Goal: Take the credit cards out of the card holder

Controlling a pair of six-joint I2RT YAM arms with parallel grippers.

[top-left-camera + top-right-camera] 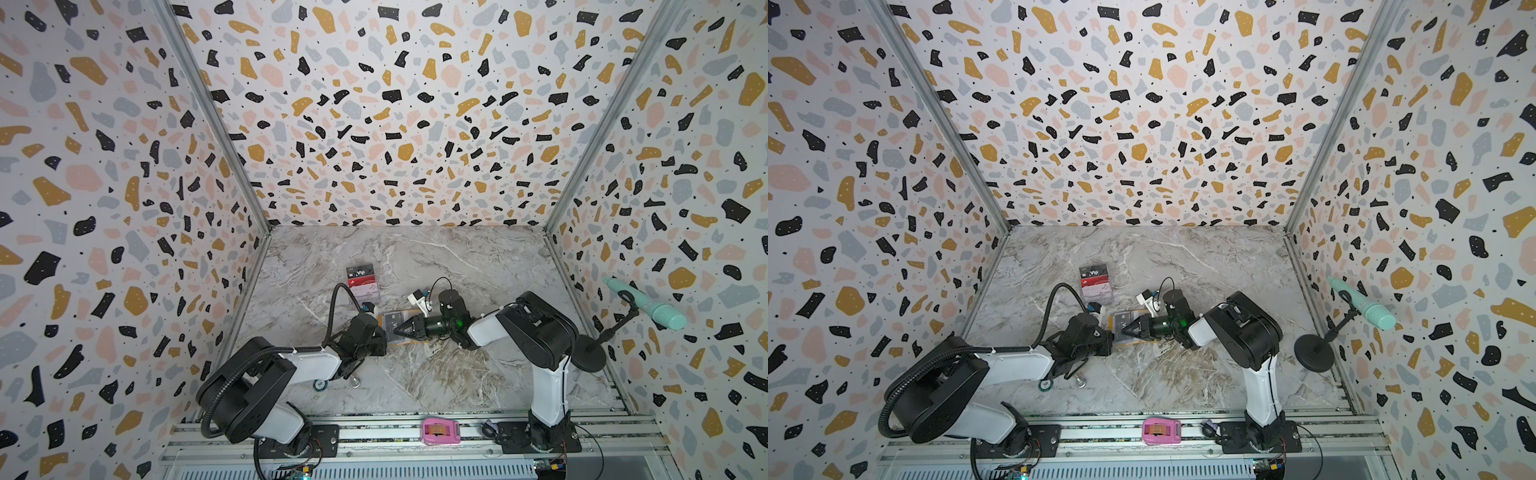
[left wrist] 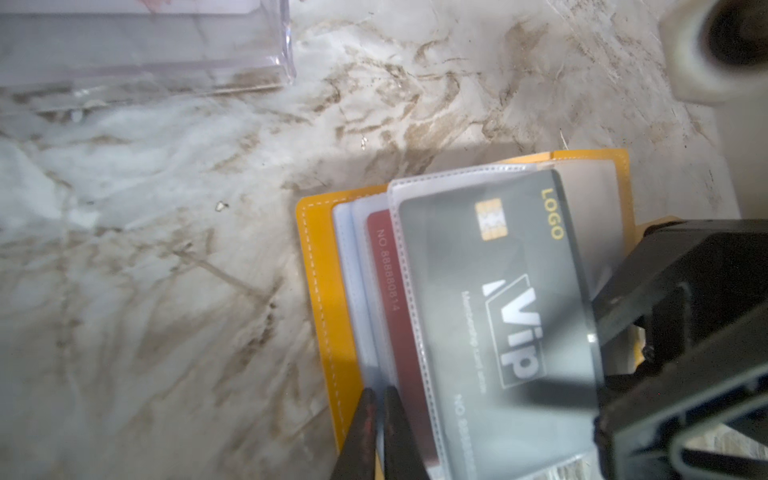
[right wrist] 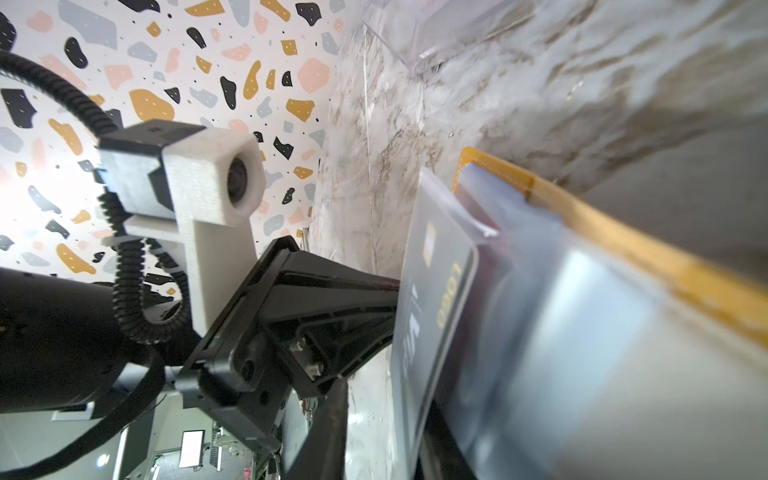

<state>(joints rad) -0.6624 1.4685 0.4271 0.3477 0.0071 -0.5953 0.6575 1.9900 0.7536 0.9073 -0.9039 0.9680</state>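
Two hands: meet over the open card holder (image 2: 316, 266), mid-worktop (image 1: 457, 374).
Left hand (image 2: 380, 401): clenched on a clear sleeve (image 2: 359, 270), likely pinning the holder.
Right hand (image 1: 397, 329): closing on the grey card (image 2: 498, 291), which is partly out.
Next sleeve: dark red card (image 2: 382, 257), not yet out.
Beyond: acrylic stand (image 1: 365, 286), off the pull line.
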